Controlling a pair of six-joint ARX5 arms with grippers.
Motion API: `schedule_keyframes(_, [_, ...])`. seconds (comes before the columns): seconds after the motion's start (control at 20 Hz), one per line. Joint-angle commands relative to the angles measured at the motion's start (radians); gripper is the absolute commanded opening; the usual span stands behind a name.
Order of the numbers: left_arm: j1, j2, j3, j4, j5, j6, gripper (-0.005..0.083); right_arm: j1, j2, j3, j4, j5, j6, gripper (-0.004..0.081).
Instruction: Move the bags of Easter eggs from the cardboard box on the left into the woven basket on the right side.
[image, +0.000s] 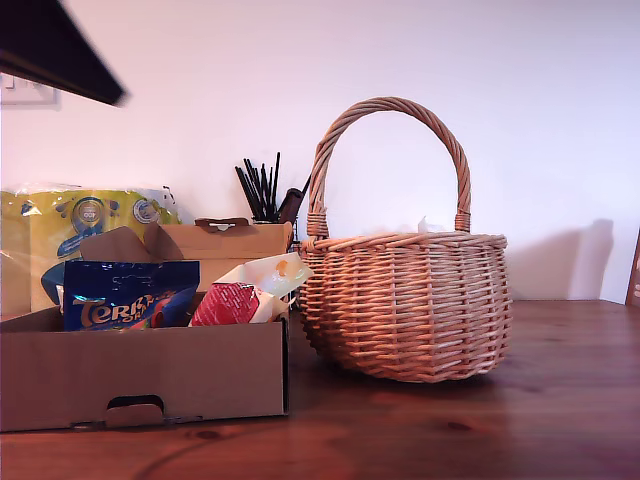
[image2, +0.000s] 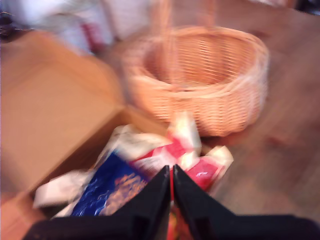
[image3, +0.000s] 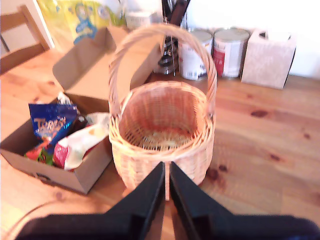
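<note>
Cardboard box (image: 140, 375) sits at the exterior view's left, w/ a dark blue Terry's bag (image: 125, 297) and a red-and-cream bag (image: 235, 300) standing inside. Woven basket (image: 405, 305) is just beside it on the right, no bags visible inside. My first gripper (image2: 172, 182), jaws pressed together, hangs above the bags. My second gripper (image3: 166, 180), also closed and holding nothing, hangs near the basket's rim.

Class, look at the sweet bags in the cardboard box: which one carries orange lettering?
The dark blue Terry's bag, standing at the exterior view's left end of the cardboard box. The red-and-cream bag beside it shows no orange lettering.
</note>
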Motion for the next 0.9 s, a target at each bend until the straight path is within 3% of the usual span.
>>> schedule_keyframes(0.0, [0.001,0.063,0.030,0.009,0.049,0.038,0.0111,-0.005,0.020,-0.006,0.002,-0.003,0.000,-0.0012])
schedule_keyframes(0.05, [0.000,0.107,0.041,0.011,0.071,0.074,0.0229,-0.005,0.030,-0.006,0.003,-0.003,0.000,-0.0012])
schedule_keyframes(0.15, [-0.009,0.184,0.046,0.024,0.063,0.145,0.0612,-0.005,0.046,-0.006,0.001,-0.003,0.000,-0.0012])
schedule_keyframes(0.2, [-0.014,0.217,0.046,0.024,0.031,0.237,0.0697,-0.005,0.053,-0.006,0.001,-0.003,0.000,-0.0012])
schedule_keyframes(0.25, [-0.019,0.245,0.046,0.029,0.003,0.291,0.0705,-0.005,0.060,-0.006,0.001,-0.003,0.000,-0.0012])
schedule_keyframes(0.45, [-0.040,0.332,0.048,0.106,-0.013,0.297,0.0705,-0.005,0.089,-0.006,0.001,-0.003,0.000,-0.0012])
schedule_keyframes(0.85, [-0.058,0.519,0.064,0.237,0.037,0.298,0.0705,-0.005,0.136,-0.006,0.004,-0.004,0.000,-0.0012])
